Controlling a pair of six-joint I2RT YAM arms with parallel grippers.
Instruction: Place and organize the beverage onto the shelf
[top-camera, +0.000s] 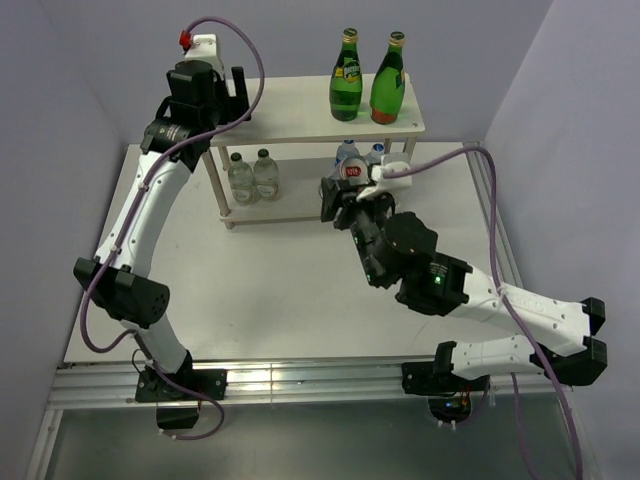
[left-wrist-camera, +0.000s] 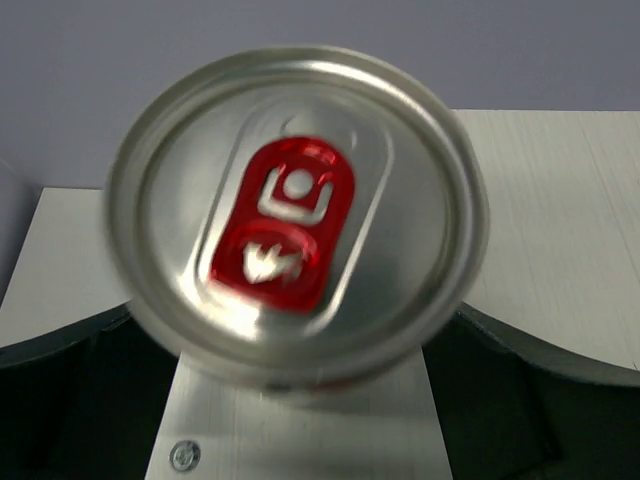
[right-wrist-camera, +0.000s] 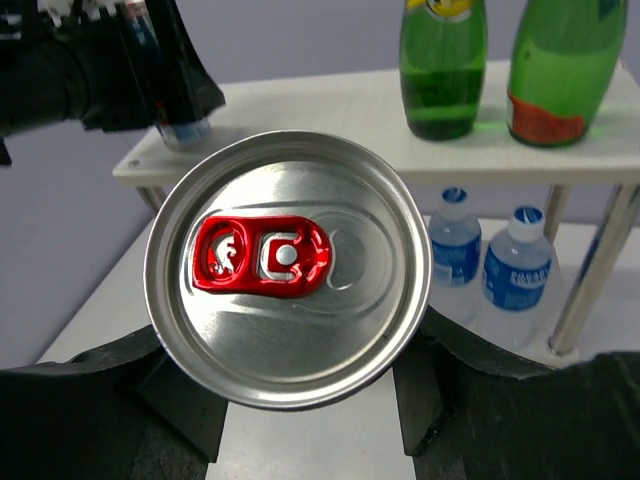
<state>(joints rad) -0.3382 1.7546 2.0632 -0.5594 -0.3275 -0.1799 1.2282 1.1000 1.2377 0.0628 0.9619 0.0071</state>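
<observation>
The shelf (top-camera: 290, 110) stands at the back. Two green bottles (top-camera: 346, 78) (top-camera: 388, 82) stand on the right of its top board and also show in the right wrist view (right-wrist-camera: 443, 70). Two blue-labelled water bottles (right-wrist-camera: 455, 248) (right-wrist-camera: 515, 268) stand on the lower board's right. My left gripper (top-camera: 222, 90) is open around a silver can (left-wrist-camera: 300, 215) at the top board's left end (right-wrist-camera: 185, 132); whether the can touches the board I cannot tell. My right gripper (top-camera: 350, 195) is shut on the second silver can (right-wrist-camera: 288, 265), held on its side in front of the shelf (top-camera: 352, 172).
Two more clear bottles (top-camera: 252, 176) stand on the left of the lower board. Thin shelf legs (right-wrist-camera: 585, 285) stand beside the water bottles. Grey walls close in the table (top-camera: 270, 290) at the back and on both sides.
</observation>
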